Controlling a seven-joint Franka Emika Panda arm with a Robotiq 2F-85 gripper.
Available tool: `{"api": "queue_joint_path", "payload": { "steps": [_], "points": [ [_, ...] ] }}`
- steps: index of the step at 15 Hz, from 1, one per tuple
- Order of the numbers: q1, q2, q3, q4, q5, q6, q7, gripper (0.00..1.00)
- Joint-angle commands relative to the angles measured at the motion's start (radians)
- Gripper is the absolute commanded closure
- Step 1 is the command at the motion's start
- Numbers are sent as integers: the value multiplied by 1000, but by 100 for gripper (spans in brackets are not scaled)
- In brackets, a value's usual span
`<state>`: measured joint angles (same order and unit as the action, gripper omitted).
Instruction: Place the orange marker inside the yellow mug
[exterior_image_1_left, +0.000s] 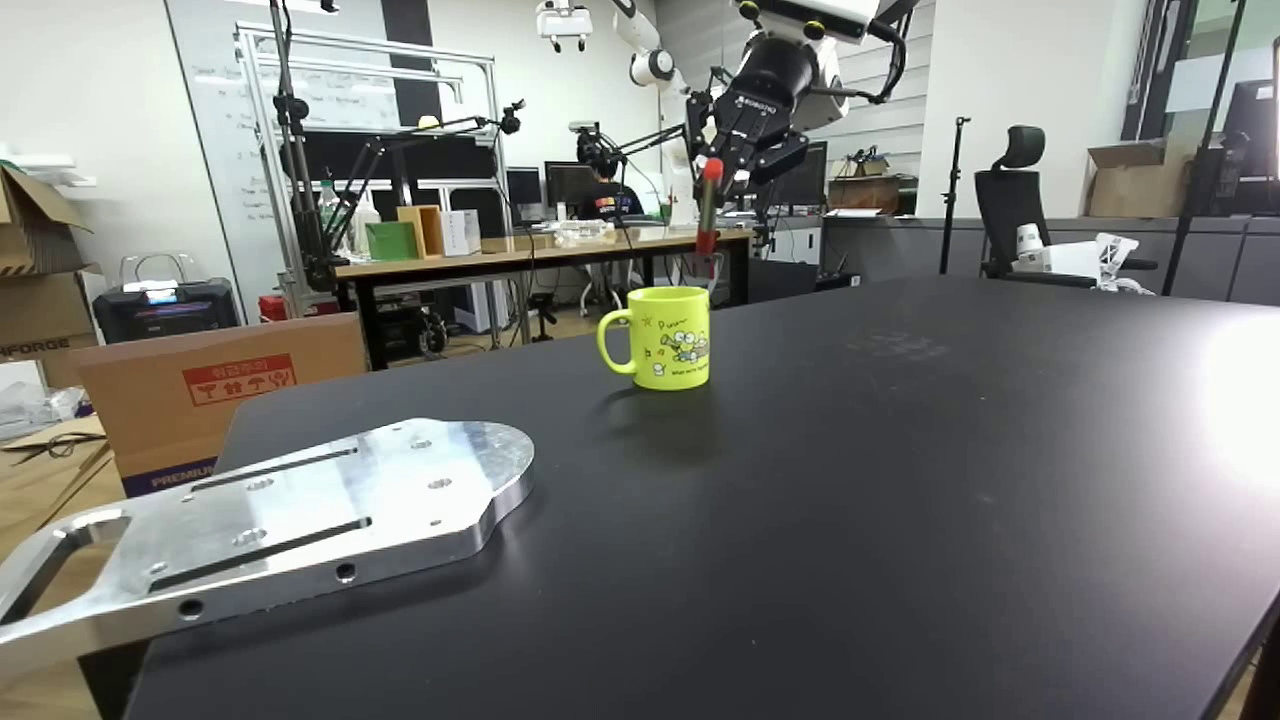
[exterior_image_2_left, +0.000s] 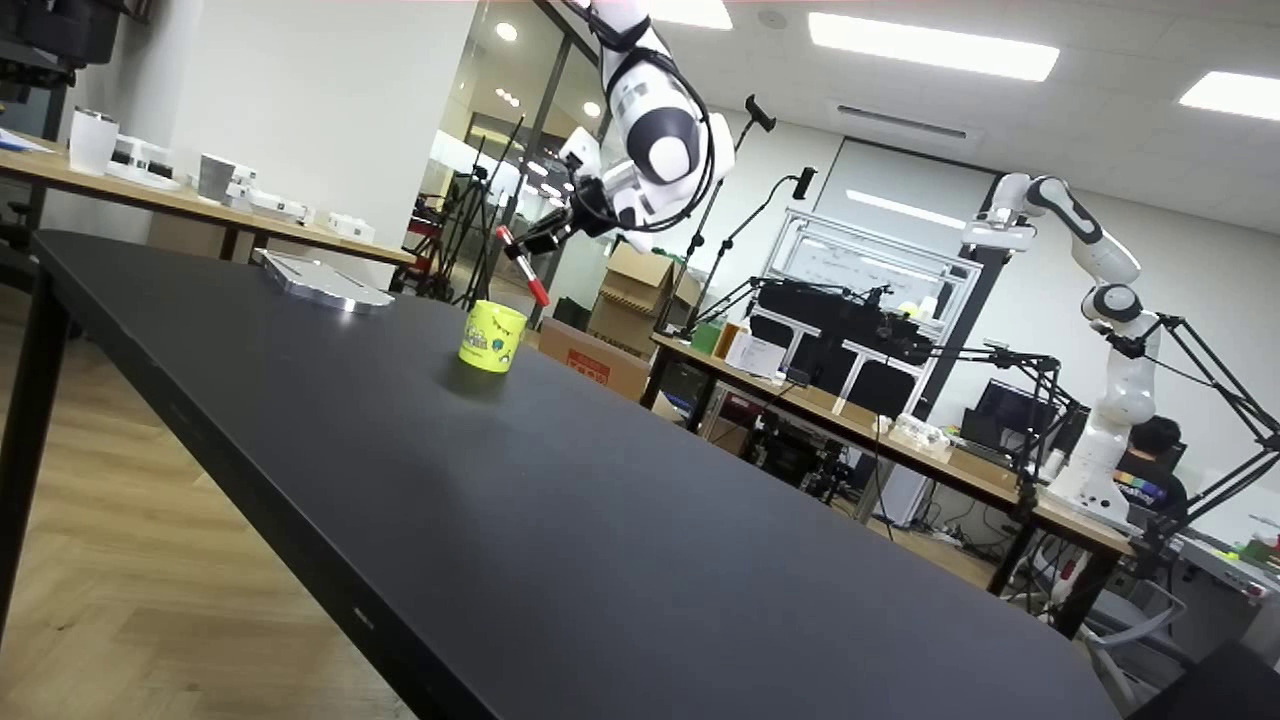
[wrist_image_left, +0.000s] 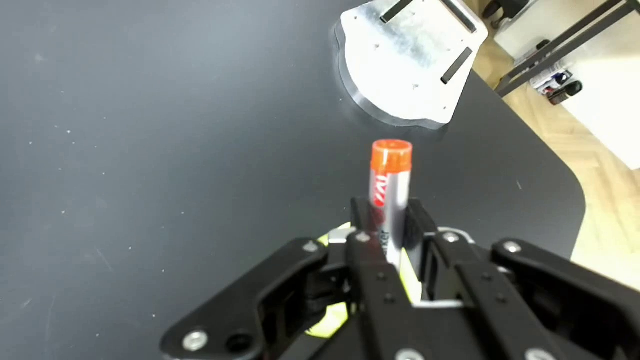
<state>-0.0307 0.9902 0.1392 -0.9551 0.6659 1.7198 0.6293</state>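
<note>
Black desk: dark top, rounded corner noted in the wrist view. White robot arm: placed at 1 o'clock from the mug in both exterior views, raised over the desk.

Slotted metal plate: laid flat on the desk, at 8 o'clock from the mug in an exterior view; drilled holes noted along its edge.

Black Robotiq pincer: narrowed onto the marker, barrel gripped between the fingers.

Yellow-green mug: stood upright near the desk's edge; handle turned to 9 o'clock, cartoon print seen in an exterior view. Mostly covered by the pincer in the wrist view.

Orange marker: held aloft at 1 o'clock from the mug in both exterior views, lower end near the rim but outside the mug. Tilted in an exterior view, ends pointed to 11 and 5 o'clock. Barrel lettering partly covered by the pincer.
</note>
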Motion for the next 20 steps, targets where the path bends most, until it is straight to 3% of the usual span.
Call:
{"api": "queue_joint_path", "payload": {
  "steps": [1,16,17,18,20],
  "points": [
    [-11,95,27,124,58,-72,42,95],
    [-5,269,43,267,133,-115,41,95],
    [-3,271,43,270,130,-106,35,56],
    [-1,271,44,276,126,-109,29,55],
    [8,273,50,284,126,-106,25,42]
  ]
}}
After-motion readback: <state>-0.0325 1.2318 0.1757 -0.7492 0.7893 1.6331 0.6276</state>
